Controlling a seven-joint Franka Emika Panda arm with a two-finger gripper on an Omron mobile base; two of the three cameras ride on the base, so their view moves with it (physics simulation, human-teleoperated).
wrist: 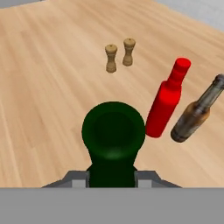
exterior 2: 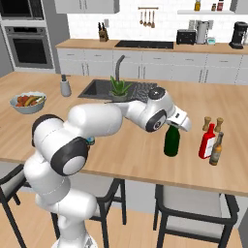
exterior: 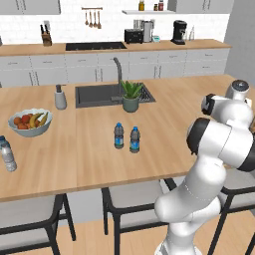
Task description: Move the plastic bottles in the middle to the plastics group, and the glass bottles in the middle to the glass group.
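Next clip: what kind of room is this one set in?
A rendered home kitchen, seen over a wooden island counter. Telling signs: the built-in sink with its tap, the wall oven, and the coffee machine on the back counter.

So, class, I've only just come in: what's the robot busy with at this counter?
It is sorting bottles. The gripper is closed round the neck of the green bottle, which stands upright on the counter close to the red bottle and brown bottle of the glass group. Two small plastic bottles wait mid-counter, and the clear water bottle they belong with stands at the far left edge.
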